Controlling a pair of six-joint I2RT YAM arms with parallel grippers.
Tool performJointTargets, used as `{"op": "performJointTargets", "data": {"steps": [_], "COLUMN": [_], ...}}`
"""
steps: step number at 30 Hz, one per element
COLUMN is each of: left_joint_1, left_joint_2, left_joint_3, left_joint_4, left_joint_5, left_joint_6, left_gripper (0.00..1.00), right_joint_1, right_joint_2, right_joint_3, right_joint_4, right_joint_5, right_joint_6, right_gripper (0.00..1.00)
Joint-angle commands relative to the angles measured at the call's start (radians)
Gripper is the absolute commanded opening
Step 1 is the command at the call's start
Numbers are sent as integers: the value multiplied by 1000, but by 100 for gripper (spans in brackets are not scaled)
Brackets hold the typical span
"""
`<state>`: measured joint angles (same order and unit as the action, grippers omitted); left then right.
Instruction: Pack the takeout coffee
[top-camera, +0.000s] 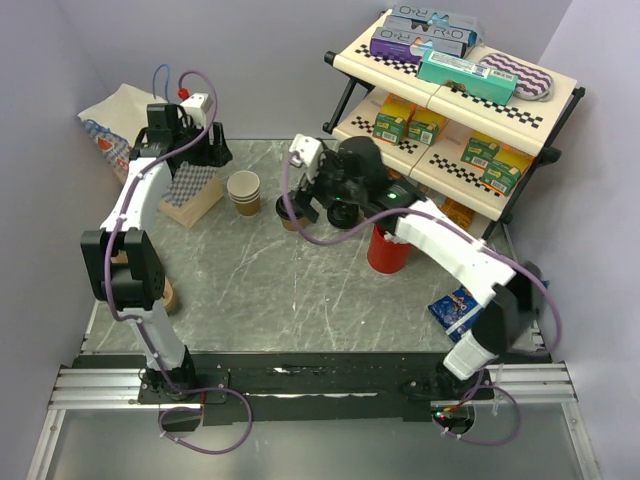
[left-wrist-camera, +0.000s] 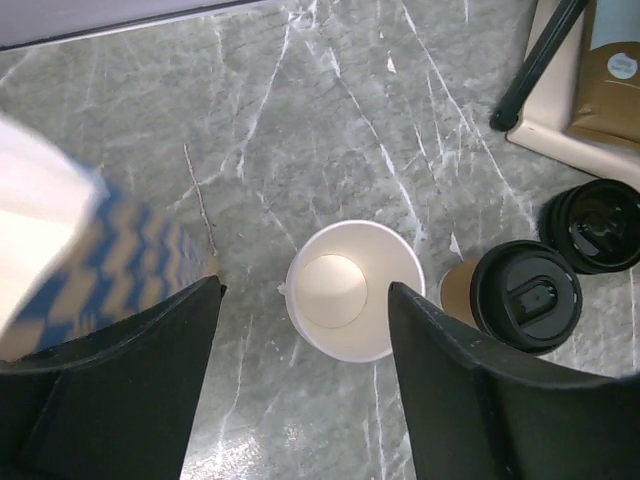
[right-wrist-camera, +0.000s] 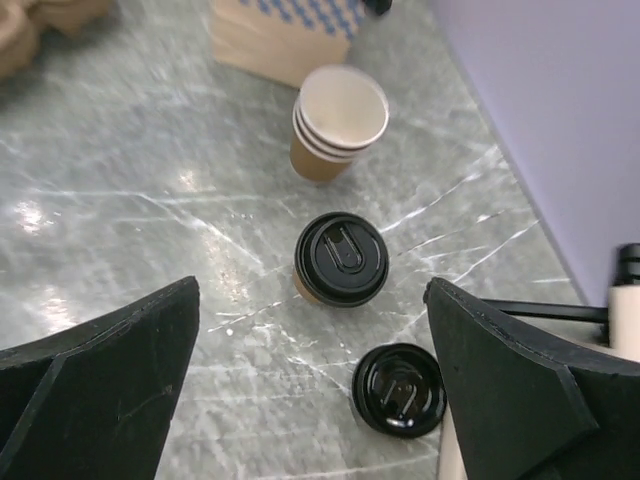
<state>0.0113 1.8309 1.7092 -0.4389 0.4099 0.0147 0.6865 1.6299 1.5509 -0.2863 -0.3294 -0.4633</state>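
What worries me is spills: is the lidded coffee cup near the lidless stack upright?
Upright: the coffee cup stands on the table, its black lid facing straight up, brown wall showing beneath.

The worktop (right-wrist-camera: 150, 230) is grey stone-look, smooth and polished, with white veins and bright glare patches. The coffee cup (right-wrist-camera: 341, 258) is matt brown paper under a moulded black plastic lid with a soft sheen; the stack of loose lids is the same black plastic, glossier in the light. The lidless cup (left-wrist-camera: 352, 290) is brown paper outside, smooth matt white inside. The paper bag (right-wrist-camera: 280, 40) is matt brown kraft printed with blue checks. The left claw (left-wrist-camera: 305, 290) and right claw (right-wrist-camera: 311, 285) have matt black plastic fingers (left-wrist-camera: 120, 390). The shelf leg (left-wrist-camera: 540, 60) is smooth and black.
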Motion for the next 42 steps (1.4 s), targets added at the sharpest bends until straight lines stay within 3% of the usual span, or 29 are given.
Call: {"op": "performJointTargets", "data": {"steps": [1, 8, 14, 21, 37, 40, 42], "left_joint_1": [-5, -86, -105, -103, -103, -102, -102], "left_joint_2": [-15, -70, 60, 139, 211, 222, 231], "left_joint_3": [69, 81, 150, 224, 196, 202, 204], "left_joint_4": [-15, -98, -113, -162, -202, -202, -201], "left_joint_5": [-31, 86, -28, -183, -218, -210, -218], "left_joint_6": [24, 82, 13, 39, 48, 47, 50], "left_gripper": [74, 75, 70, 65, 52, 41, 41], "right_joint_1": [-2, -2, -2, -2, -2, -2, -2], "right_joint_2": [-137, -214, -240, -286, -297, -297, -297], "right_joint_3": [-60, -112, -143, -179, -198, -199, -201], "right_joint_4": [-42, -68, -116, -148, -171, -169, -169], "right_joint_5": [-11, -3, -17, -14, -17, -16, -13], "right_joint_6": [29, 31, 9, 8, -3, -3, -6], "right_gripper": [100, 100, 100, 100, 100, 100, 100]}}
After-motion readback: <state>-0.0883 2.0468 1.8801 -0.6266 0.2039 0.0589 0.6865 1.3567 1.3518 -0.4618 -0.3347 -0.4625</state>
